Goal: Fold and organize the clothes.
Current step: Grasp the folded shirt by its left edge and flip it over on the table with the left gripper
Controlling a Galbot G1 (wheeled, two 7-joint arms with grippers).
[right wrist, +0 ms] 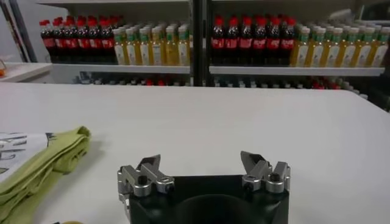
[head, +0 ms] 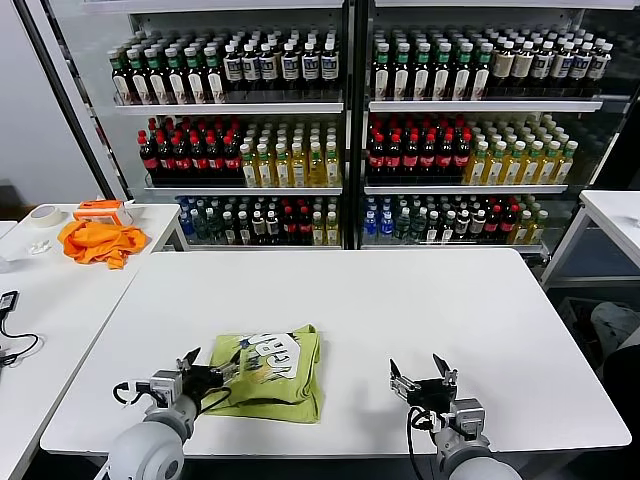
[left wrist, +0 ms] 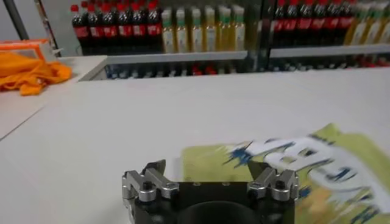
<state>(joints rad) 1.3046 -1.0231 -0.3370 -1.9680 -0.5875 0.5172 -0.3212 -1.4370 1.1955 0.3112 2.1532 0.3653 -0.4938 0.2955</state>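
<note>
Left tool (head: 205, 367): I see it low at the near edge of the counter (head: 420, 300), fingers spread wide and holding nothing, its tips at the left edge of the T-shirt (head: 268, 371).
Right tool (head: 422, 375): near edge too, well to the right of the shirt, fingers wide apart and empty, bare counter under it.
T-shirt: folded into a rough rectangle, light yellow-green, lying flat near the front of the counter, left of centre, white lettering facing up; I see layered edges on its right side in the right wrist view (right wrist: 42, 167).
Side table (head: 60, 300): to my left, carrying a bright orange cloth (head: 98, 241), a roll of tape (head: 43, 215) and a black cable (head: 12, 340).
Shelves (head: 350, 105): beyond the counter, rows of bottles behind glass doors.
</note>
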